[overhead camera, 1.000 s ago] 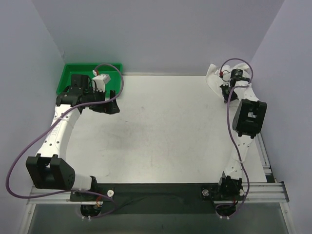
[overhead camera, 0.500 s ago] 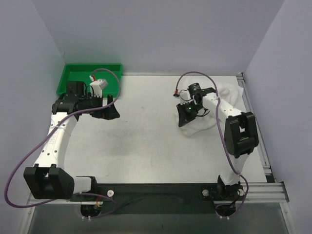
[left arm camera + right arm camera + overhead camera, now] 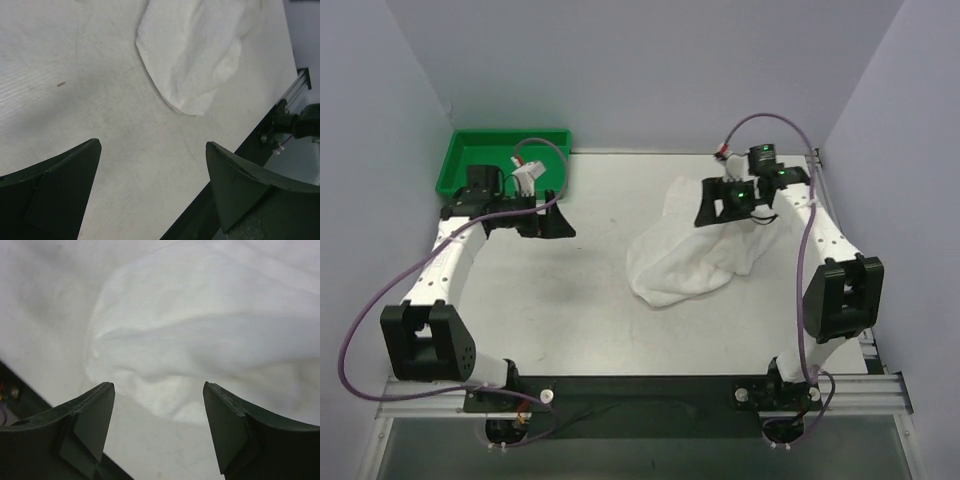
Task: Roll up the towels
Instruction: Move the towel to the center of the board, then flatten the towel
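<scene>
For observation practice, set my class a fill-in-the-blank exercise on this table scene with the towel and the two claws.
1. The tray in the far left corner is ____.
2. The crumpled towel is ____ in colour.
3. The left claw is open over bare table and holds ____.
4. The right claw, above the towel, has its jaws ____.

Missing words: green; white; nothing; open.
</scene>
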Motion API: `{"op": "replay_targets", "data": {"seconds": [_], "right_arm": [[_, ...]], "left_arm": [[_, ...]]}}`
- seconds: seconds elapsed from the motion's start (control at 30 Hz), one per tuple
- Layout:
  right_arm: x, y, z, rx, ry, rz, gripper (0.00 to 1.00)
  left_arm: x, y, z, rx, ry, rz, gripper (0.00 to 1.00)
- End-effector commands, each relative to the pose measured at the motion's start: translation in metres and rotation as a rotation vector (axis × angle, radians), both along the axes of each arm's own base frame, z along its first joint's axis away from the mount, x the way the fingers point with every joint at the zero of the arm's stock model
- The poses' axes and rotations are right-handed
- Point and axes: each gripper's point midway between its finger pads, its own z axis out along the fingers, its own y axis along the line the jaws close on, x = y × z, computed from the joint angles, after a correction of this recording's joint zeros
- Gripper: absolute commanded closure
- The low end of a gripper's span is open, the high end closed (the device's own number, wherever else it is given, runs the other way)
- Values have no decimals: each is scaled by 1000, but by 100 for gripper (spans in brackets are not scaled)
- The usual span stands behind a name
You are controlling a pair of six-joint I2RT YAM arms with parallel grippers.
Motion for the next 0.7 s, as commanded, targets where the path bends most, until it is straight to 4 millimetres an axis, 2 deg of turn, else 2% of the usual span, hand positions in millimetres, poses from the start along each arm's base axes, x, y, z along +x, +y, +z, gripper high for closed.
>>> {"op": "replay_targets", "data": {"seconds": [0.0, 0.03, 0.1, 0.13, 0.17, 0.2, 0.23, 0.27, 0.3, 0.33, 0.37, 0.4, 0.43, 0.47, 0.5, 0.53, 0.57, 0.63, 0.67], "right_arm": [[32, -91, -7, -172, -28, -224, 28], [39, -105, -19, -198, 2, -257, 28], [57, -120, -20, -217, 2, -312, 28], [65, -142, -34, -218, 44, -367, 28], [72, -149, -37, -216, 57, -395, 28], [84, -153, -30, -201, 46, -427, 27], [90, -160, -45, -194, 88, -452, 27], [96, -161, -47, -183, 97, -463, 26], [104, -160, -44, -159, 101, -475, 20], [108, -158, -58, -141, 147, -487, 13], [111, -160, -64, -134, 167, -494, 5], [114, -158, -64, -128, 184, -501, 4], [114, -154, -76, -108, 231, -498, 4], [113, -152, -80, -95, 254, -497, 5], [112, -147, -80, -67, 271, -485, 10], [110, -134, -76, 8, 290, -448, 22], [108, -128, -71, 54, 302, -436, 49], [101, -115, -51, 133, 295, -404, 72], [97, -101, -35, 212, 294, -365, 89]], "left_arm": [[11, -49, -9, 48, -53, -137, 3], [15, -57, -8, 45, -61, -158, 3], [21, -75, -20, 50, -35, -195, 3], [26, -80, -17, 52, -49, -207, 3], [31, -84, -26, 60, -32, -212, 3], [32, -88, -28, 68, -29, -221, 3], [36, -90, -27, 67, -35, -224, 3], [37, -93, -32, 68, -20, -230, 3], [38, -94, -33, 68, -18, -232, 3], [38, -95, -35, 69, -11, -234, 3], [39, -95, -37, 72, -8, -232, 3], [40, -94, -37, 79, -9, -225, 3], [40, -93, -37, 86, -13, -221, 3], [40, -91, -37, 94, -16, -214, 3], [42, -88, -38, 111, -22, -205, 3], [42, -87, -37, 115, -26, -198, 3], [41, -85, -34, 119, -32, -192, 3], [41, -81, -31, 126, -37, -181, 3], [41, -77, -26, 122, -47, -172, 3]]}}
